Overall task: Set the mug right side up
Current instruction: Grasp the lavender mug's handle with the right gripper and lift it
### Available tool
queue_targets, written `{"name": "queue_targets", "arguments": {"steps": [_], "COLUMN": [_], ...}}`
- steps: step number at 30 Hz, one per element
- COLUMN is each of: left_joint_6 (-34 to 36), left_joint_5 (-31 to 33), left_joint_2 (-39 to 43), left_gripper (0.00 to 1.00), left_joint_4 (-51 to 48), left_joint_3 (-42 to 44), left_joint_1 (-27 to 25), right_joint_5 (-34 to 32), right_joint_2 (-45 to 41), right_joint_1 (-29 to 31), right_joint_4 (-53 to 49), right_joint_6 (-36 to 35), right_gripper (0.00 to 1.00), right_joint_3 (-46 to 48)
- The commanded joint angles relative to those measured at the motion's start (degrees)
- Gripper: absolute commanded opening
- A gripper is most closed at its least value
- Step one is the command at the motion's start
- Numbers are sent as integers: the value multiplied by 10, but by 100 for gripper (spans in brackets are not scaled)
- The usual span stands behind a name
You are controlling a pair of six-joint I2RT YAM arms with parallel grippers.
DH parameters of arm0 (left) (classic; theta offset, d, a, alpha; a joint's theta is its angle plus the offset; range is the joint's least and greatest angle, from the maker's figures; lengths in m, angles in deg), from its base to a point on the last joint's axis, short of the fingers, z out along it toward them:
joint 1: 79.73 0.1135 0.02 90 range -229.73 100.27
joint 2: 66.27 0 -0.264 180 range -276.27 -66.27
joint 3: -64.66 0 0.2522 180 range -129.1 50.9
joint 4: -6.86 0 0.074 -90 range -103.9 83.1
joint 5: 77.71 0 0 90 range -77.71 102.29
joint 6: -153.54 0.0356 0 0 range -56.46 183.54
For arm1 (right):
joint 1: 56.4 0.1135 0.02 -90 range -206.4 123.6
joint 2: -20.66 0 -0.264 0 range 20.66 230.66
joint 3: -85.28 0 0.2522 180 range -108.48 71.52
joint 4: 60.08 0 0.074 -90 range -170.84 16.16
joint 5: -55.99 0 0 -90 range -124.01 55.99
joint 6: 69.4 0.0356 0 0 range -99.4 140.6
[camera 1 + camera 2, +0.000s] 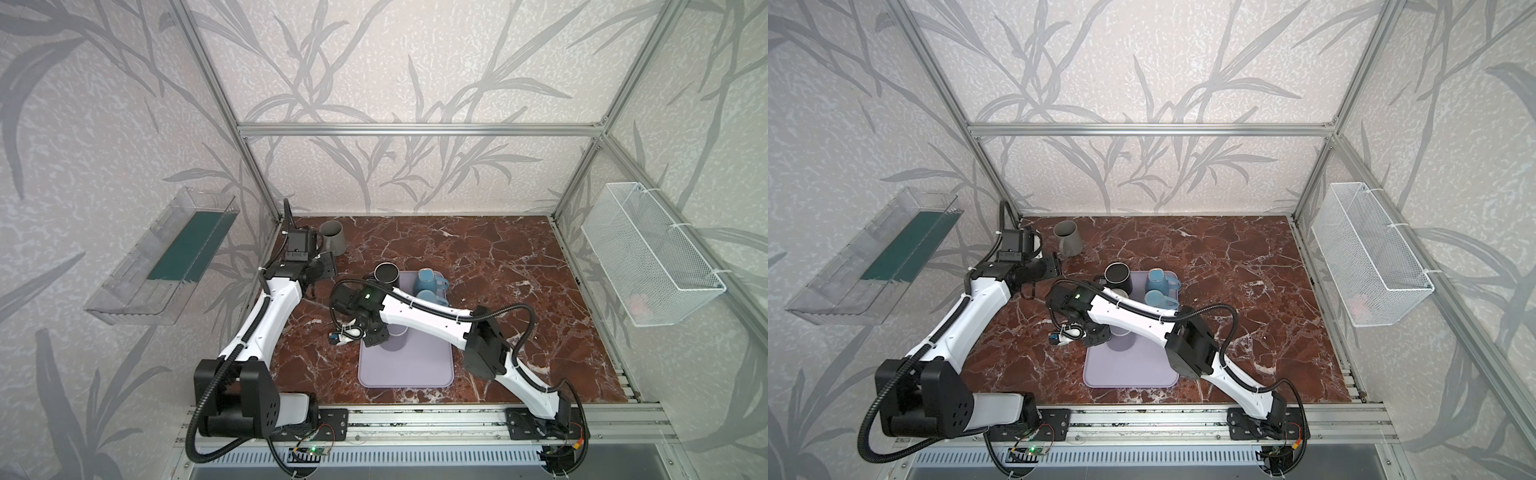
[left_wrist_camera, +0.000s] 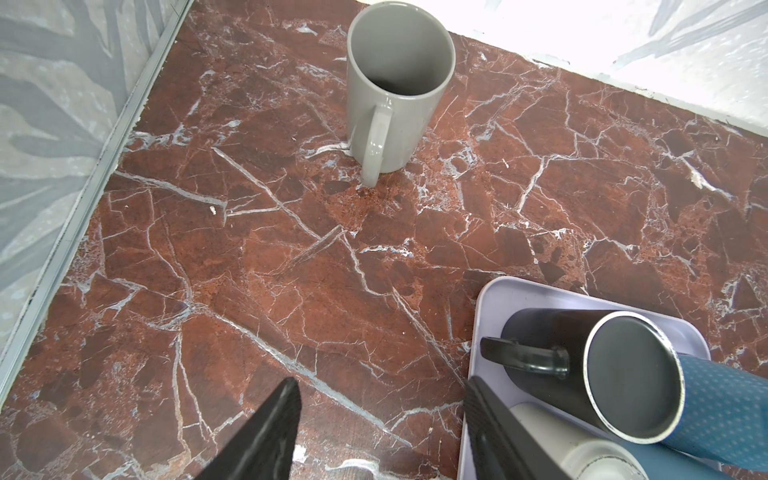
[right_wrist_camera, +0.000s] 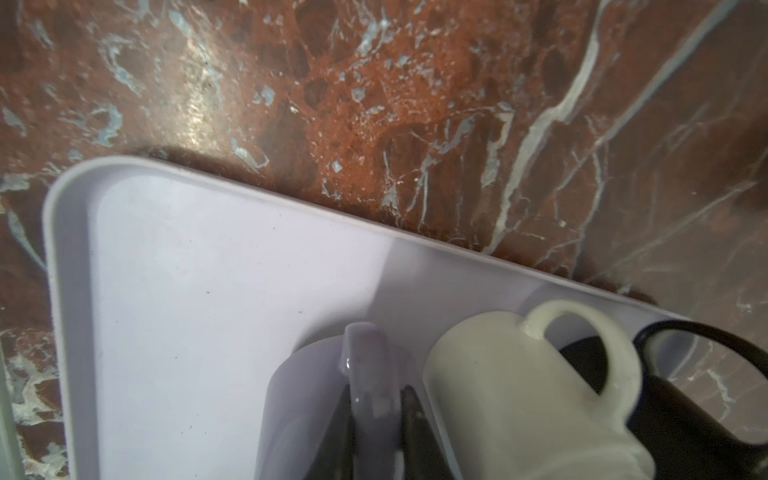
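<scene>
- Right gripper [image 3: 372,419]: the jaws are closed on the handle [image 3: 365,370] of the lavender mug [image 1: 397,341], with a dark finger on each side of it.
- Lavender mug: stands on the lavender tray [image 1: 405,372], near the tray's middle. Whether its mouth faces up or down cannot be told.
- White mug [image 3: 498,395]: on the tray, just beside the lavender mug.
- Black mug [image 1: 386,273] and two blue mugs [image 1: 428,279]: at the tray's far end.
- Left gripper [image 2: 374,436]: its fingers are partly apart and hold nothing. It hangs above the marble table [image 1: 498,270].
- Grey mug [image 2: 395,91]: upright on the table, mouth up, near the far left corner and well apart from the tray.
</scene>
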Motion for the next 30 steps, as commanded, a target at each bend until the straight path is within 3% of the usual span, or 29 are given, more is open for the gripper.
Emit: {"name": "queue_targets", "arguments": {"steps": [1, 8, 18, 27, 30], "left_joint_6": [-1, -3, -3, -6, -4], "left_joint_5": [-1, -4, -17, -65, -123], "left_joint_2": [19, 23, 32, 45, 56], "left_gripper": [65, 65, 65, 63, 62], "left_joint_4": [1, -1, -6, -7, 14], "left_joint_3": [2, -4, -12, -22, -14], "left_joint_1": [1, 1, 1, -1, -1], "right_joint_5": [24, 56, 178, 287, 325], "right_joint_2": [-70, -117, -231, -327, -353], "right_joint_1": [-10, -34, -106, -172, -192], "right_joint_4": [6, 48, 160, 264, 285], "right_joint_6": [6, 33, 97, 152, 165], "right_gripper": [0, 0, 0, 0, 0], "right_joint_3": [22, 84, 225, 348, 375]}}
